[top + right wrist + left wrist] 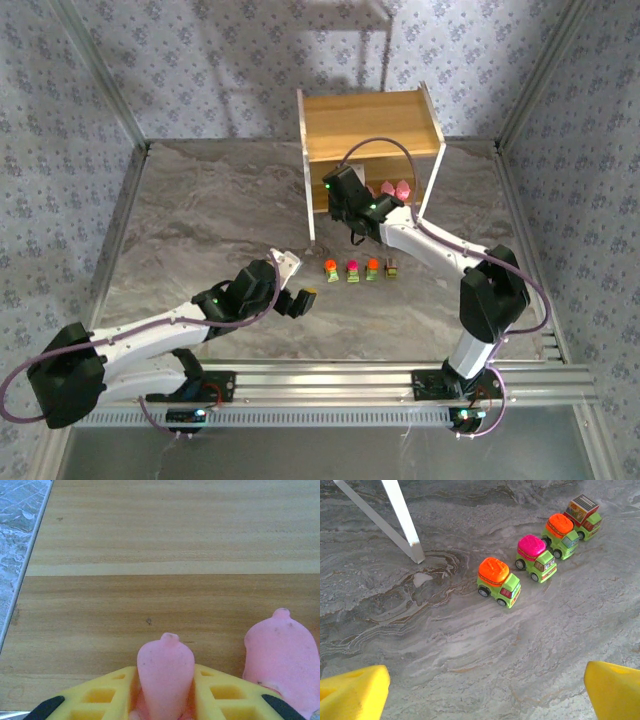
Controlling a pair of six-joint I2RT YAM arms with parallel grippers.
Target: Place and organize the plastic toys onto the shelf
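The wooden shelf stands at the back of the table. My right gripper reaches into its lower tier. In the right wrist view the right gripper is shut on a pink toy, upright over the shelf board. A second pink toy stands just to its right. Pink toys show on the lower tier. Four car toys line up on the table: orange, magenta, orange, brown-topped. My left gripper hangs open short of them, holding nothing.
The shelf's white leg stands left of the car row, with a thin brace beside it. The marble table lies bare on its left half. Patterned walls close the back and both sides.
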